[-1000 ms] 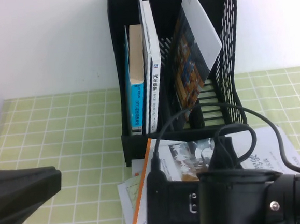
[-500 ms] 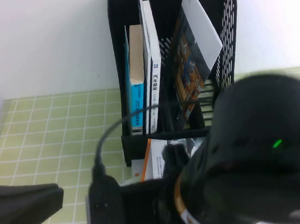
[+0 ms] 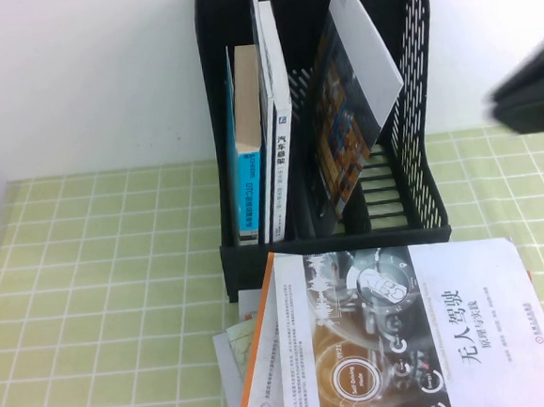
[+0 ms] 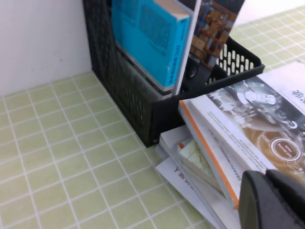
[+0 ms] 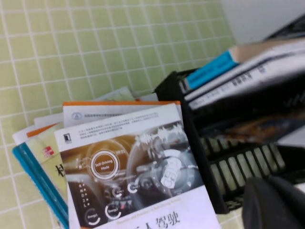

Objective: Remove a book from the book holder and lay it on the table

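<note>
Glossy book (image 3: 405, 334), perforated plastic holder (image 3: 406, 108)

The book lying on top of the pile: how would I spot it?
Find the tall black plastic book holder on the green grid-cloth table. Before it lies a pile; topmost is the large paperback book, alone in its half-dark cover with metallic circles and black Chinese title.

book (image 3: 405, 334) flat atop a pile of other books (image 3: 246, 352) on the table (image 3: 101, 302), just before the book holder (image 3: 322, 115)
</note>
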Motion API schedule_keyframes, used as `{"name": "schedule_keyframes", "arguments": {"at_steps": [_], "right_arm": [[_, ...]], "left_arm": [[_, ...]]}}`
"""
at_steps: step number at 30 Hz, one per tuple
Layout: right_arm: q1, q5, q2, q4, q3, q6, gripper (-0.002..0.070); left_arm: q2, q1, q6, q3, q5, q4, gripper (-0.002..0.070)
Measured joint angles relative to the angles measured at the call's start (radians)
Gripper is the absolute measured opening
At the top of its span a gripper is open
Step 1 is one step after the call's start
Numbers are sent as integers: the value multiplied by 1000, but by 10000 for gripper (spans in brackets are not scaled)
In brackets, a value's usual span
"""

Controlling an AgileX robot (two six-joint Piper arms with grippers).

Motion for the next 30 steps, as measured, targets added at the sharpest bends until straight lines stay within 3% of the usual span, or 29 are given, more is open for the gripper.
{"name": "schedule_keyframes", "arguments": {"at_steps": [7,17,23,26,30], "right_arm": [[-181,-177,-300,112,279,21,-1],[-196,-551,-621,27,978,301,-1],[-196,-821,-673,-362,1150,614,-1],[-196,-795,-640,-567,1170,777,-1],[-196,-700,-608,-686,1174,888,-1]], "left_arm": [[-134,0,-155,178,-89,28,-3],[-152,0,-214,262,-157,89,-3],[-152,0,-216,262,-189,121,-3],[-152,0,-216,262,-189,127,-3],[-152,0,-216,262,-187,129,-3]]}}
